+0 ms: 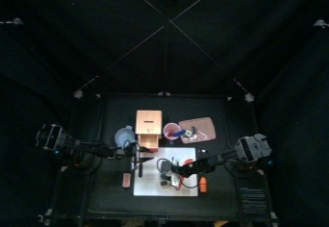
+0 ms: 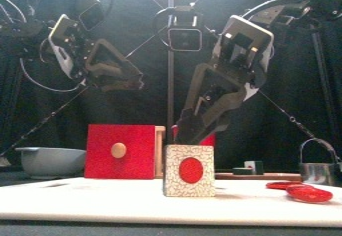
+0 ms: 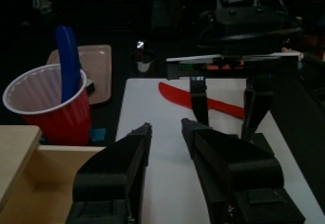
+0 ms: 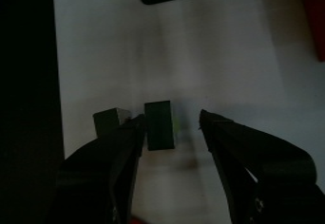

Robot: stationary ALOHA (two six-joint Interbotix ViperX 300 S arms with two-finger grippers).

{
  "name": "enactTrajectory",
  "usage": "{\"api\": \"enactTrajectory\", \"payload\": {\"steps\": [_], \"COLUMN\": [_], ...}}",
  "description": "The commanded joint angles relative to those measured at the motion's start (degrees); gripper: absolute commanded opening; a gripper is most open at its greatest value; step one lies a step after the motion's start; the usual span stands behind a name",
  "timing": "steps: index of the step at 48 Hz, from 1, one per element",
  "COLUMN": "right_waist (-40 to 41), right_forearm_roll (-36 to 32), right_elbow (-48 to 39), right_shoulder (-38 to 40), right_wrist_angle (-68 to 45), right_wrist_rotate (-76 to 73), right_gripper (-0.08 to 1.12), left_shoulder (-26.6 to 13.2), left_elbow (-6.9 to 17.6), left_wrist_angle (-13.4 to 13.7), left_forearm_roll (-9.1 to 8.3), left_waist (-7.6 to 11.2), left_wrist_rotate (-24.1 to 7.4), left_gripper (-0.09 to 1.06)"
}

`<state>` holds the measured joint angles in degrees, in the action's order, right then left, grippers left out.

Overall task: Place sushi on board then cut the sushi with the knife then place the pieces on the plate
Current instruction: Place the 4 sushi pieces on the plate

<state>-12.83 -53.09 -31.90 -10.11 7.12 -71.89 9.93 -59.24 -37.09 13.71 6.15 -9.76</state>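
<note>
Sushi (image 4: 159, 123) is on the board (image 4: 152, 47) and looks split into at least two blocks. The red knife (image 3: 191, 100) lies just beside the right gripper (image 4: 168, 125), which straddles one block, spread wide, not squeezing. Left gripper (image 3: 165, 131) hangs nearby, parted and empty. Moving pieces to the plate (image 1: 195, 133) looks like what's left.

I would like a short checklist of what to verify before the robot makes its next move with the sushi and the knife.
1. The sushi stands on the white board: ok.
2. The right gripper is open, with one jaw on either side of the sushi: ok.
3. The red knife lies free on the board: ok.
4. The left gripper is open and empty: ok.
5. The sushi blocks are fully apart: cannot tell.
</note>
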Motion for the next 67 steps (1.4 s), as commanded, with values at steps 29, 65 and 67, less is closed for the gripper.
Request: {"api": "enactTrajectory", "payload": {"steps": [29,65,67], "right_waist": [-0.26,8.53,10.37], "right_forearm_roll": [2.55,5.71,5.71], "right_elbow": [1.58,-16.88,-18.02], "right_shoulder": [-0.70,25.05,25.40], "right_wrist_angle": [-0.44,30.32,30.32], "right_wrist_rotate": [-0.09,0.09,0.09], "right_gripper": [0.71,0.64,0.64], "left_shoulder": [0.18,0.18,0.18], "left_elbow": [0.70,0.35,0.35], "left_wrist_angle": [-0.26,0.00,0.00], "left_forearm_roll": [0.09,1.14,1.14], "left_waist": [-0.26,-0.70,-0.70], "left_wrist_rotate": [0.09,0.00,0.00], "left_gripper": [0.74,0.74,0.74]}}
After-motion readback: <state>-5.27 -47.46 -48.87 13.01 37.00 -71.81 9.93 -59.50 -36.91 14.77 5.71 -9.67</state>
